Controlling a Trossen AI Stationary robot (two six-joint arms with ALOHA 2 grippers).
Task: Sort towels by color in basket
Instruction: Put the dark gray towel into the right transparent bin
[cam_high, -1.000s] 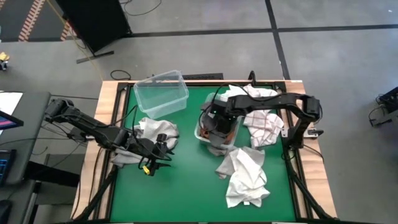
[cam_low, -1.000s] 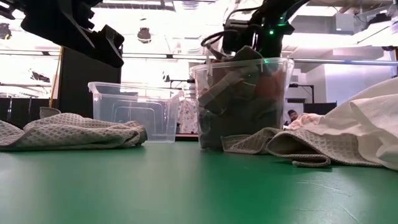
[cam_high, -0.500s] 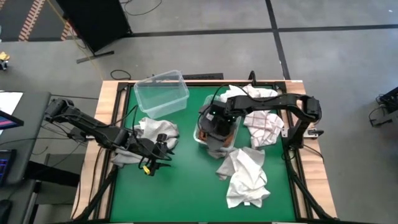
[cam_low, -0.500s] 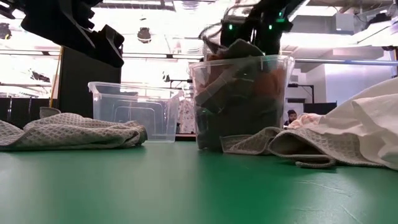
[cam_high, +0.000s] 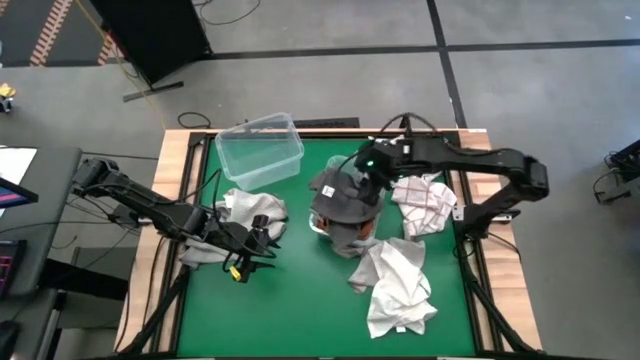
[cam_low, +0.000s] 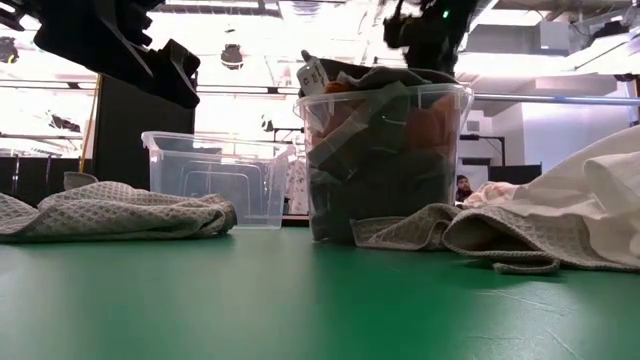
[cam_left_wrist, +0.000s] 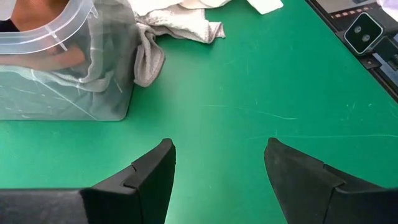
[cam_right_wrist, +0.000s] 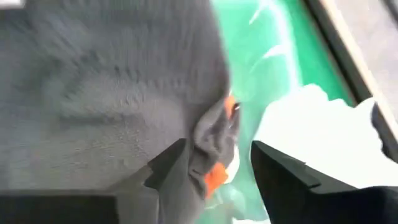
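A clear basket (cam_low: 385, 165) stands mid-table, stuffed with dark grey and rust orange towels (cam_low: 430, 130). A dark grey towel (cam_high: 340, 197) lies heaped over its top. My right gripper (cam_high: 372, 170) hangs open just above the basket's far right rim, just letting go of the cloth (cam_right_wrist: 93, 81). My left gripper (cam_left_wrist: 217, 149) waits open over bare green table at the left, beside a light grey towel (cam_high: 248, 208). Another light grey towel (cam_low: 400, 228) lies on the table against the basket's foot.
An empty clear basket (cam_high: 260, 150) stands at the far left. A white towel (cam_high: 397, 285) lies near the front, right of centre. A red-checked towel (cam_high: 425, 203) and another white one (cam_high: 410, 150) lie right of the full basket. The front left stays bare green.
My right gripper has risen out of the full basket. The dark grey towel stays behind, now heaped over the basket's top and covering what lies inside.
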